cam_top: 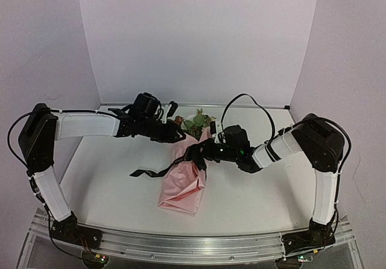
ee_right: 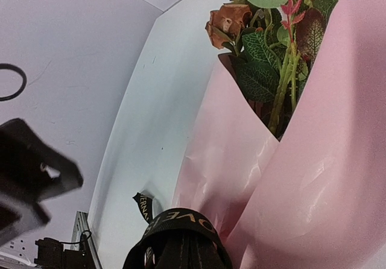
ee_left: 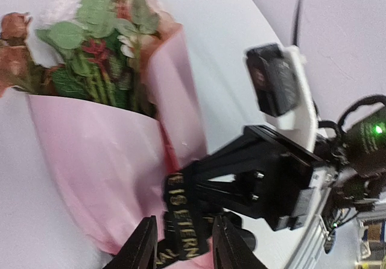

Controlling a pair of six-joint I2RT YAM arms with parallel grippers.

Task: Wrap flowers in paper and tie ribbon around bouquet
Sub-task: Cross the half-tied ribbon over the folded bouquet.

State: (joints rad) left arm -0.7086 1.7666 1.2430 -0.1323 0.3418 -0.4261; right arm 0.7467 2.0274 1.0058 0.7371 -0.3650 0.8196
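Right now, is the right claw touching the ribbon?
Touching. The right wrist view shows the ribbon looped tight over the closed tips of the right claw.

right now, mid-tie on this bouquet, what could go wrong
1. No knot shows in the ribbon, and one end trails loose on the table: a tug from the left gripper could pull it out of the shut right gripper.
2. The two grippers sit very close over the paper, so they may collide or crease it.

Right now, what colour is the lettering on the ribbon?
Gold, on the black ribbon; it shows best in the left wrist view.
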